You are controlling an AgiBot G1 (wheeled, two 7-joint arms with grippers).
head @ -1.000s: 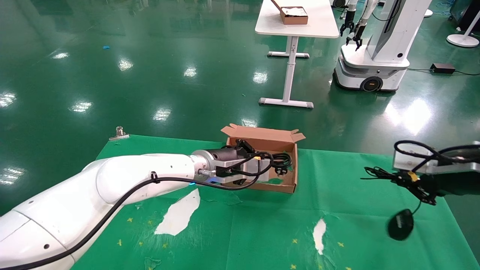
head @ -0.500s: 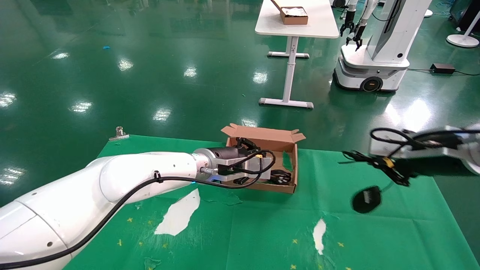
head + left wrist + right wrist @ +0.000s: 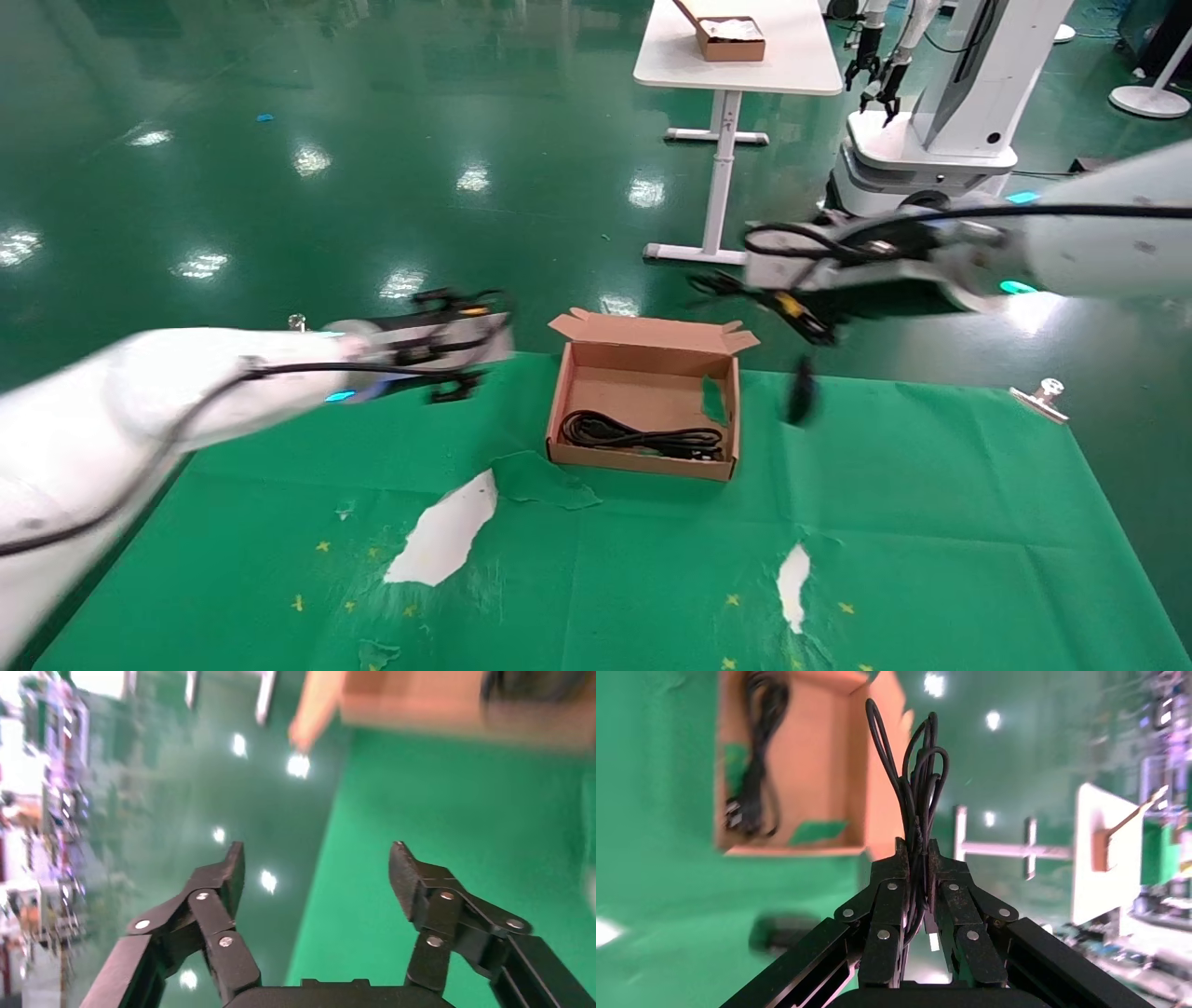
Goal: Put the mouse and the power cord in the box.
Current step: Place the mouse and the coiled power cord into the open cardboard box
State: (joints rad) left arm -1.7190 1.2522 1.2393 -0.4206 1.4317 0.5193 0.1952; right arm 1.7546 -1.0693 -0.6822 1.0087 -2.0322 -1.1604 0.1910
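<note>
The brown cardboard box (image 3: 596,391) stands open at the middle of the green cloth. The power cord (image 3: 643,436) lies coiled inside it along the near wall, also in the right wrist view (image 3: 754,762). My left gripper (image 3: 461,345) hovers open and empty to the left of the box (image 3: 436,709), its jaws wide apart (image 3: 318,874). My right gripper (image 3: 745,280) hangs above the box's right side, shut (image 3: 916,846) on the mouse's bundled thin cable (image 3: 916,762). The black mouse (image 3: 801,391) dangles below it, just right of the box wall, blurred (image 3: 782,932).
Two torn white patches (image 3: 447,527) (image 3: 792,573) show in the cloth. Metal clips (image 3: 296,328) (image 3: 1041,396) hold its far corners. Beyond stand a white table (image 3: 736,70) with a smaller brown box (image 3: 731,37) and another robot (image 3: 931,112).
My left gripper has pulled out of the box to the left, leaving the power cord inside. My right arm has swung the dangling mouse left and upward to the box's right side.
</note>
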